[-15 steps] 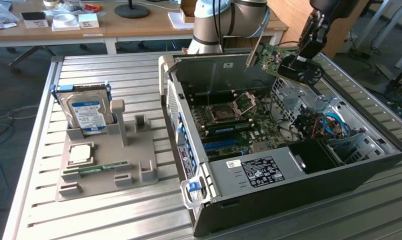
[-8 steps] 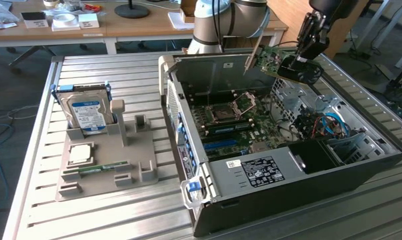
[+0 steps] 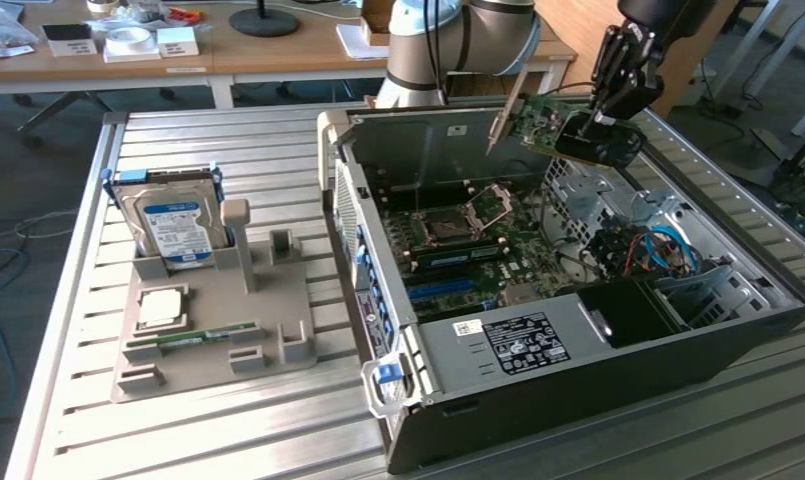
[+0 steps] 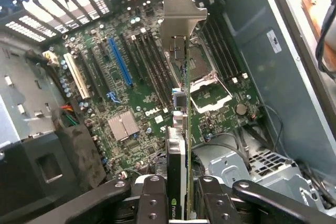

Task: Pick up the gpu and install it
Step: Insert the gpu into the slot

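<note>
Slatted metal table (image 3: 242, 140) carried an open black computer case (image 3: 616, 370). The black gripper (image 3: 569, 115) hung above it, clamped on the thin, flat, green-brown gpu (image 3: 538, 118).

Wrist view: fingers (image 4: 152, 198) pinched the gpu (image 4: 185, 103) edge-on, above the green motherboard (image 4: 131, 93).

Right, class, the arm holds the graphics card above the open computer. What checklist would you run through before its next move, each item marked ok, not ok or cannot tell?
1. Gripper shut on the graphics card: ok.
2. Computer case open on top: ok.
3. Card clear of the motherboard: ok.
4. Blue slot free of any card: ok.
5. Card lined up over the blue slot: not ok, it hangs to one side.
</note>
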